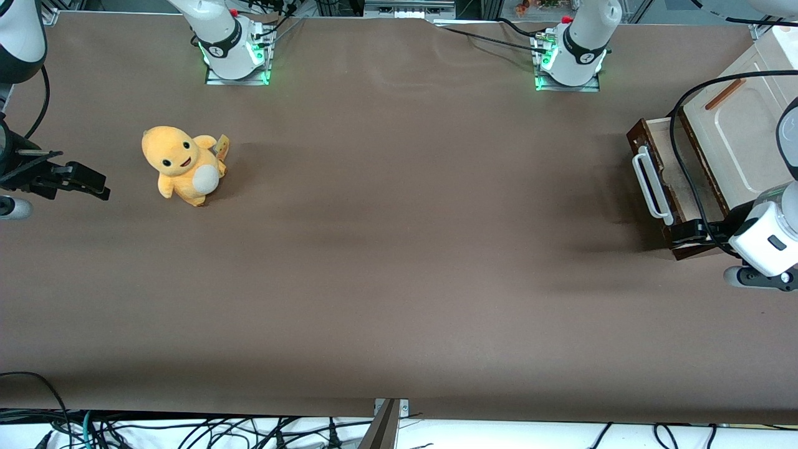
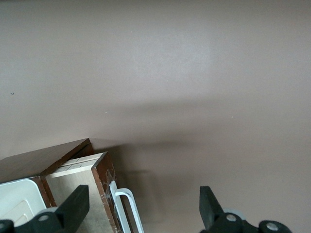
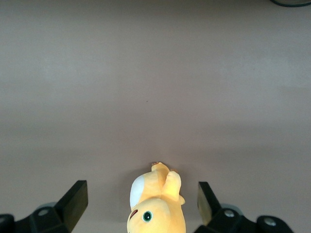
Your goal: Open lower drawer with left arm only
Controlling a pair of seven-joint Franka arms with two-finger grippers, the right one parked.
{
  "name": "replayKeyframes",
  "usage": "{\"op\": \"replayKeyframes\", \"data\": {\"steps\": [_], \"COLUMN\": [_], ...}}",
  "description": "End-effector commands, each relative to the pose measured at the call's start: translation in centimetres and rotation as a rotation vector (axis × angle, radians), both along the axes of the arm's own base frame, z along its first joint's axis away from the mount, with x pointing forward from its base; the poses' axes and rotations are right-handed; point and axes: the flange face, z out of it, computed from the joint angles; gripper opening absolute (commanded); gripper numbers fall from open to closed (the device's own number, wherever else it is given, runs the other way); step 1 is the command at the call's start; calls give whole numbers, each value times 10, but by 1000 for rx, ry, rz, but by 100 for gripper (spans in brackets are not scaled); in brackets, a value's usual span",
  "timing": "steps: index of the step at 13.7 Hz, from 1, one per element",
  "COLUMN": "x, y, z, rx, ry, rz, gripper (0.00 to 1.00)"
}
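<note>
Judging from how things lie, the pulling step looks largely done: the drawer (image 1: 662,181) is sitting partly out of the cabinet (image 1: 739,134), its pale beige inside showing between the dark brown front and the cream panel above it. The hand (image 1: 689,232) is hovering at the end of the drawer front nearest the front camera, roughly at 3 o'clock in the front view and at the working arm's end of the table (image 1: 399,249). In the wrist view its two fingers (image 2: 74,208) are standing wide apart with nothing between them, so the hand is open and gripping nothing.

The handle (image 1: 648,184), a white loop bar, is running along the front; in the wrist view it is lying between the fingers but clear of both.

If the drawer is still needing more travel, the next move is calling for the hand to come down over the bar, close on it, and draw straight out toward the parked arm's end of the table, keeping the pull in line with the drawer's slide so it is not jamming. Otherwise the arm (image 1: 770,240) is only needing to back away.
</note>
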Motion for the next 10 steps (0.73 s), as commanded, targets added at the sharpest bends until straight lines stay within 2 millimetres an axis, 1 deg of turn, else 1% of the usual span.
{"op": "replayKeyframes", "data": {"steps": [1, 3, 4, 5, 8, 10], "x": [-4, -6, -8, -9, -9, -9], "y": [-18, -25, -28, -32, -35, -33], "z": [11, 15, 20, 20, 19, 19], "rx": [-2, -4, -6, -9, -63, -59], "ry": [-15, -21, -26, -23, -21, -22], "rz": [-17, -1, 17, 18, 27, 29], "gripper": [100, 100, 100, 100, 100, 100]}}
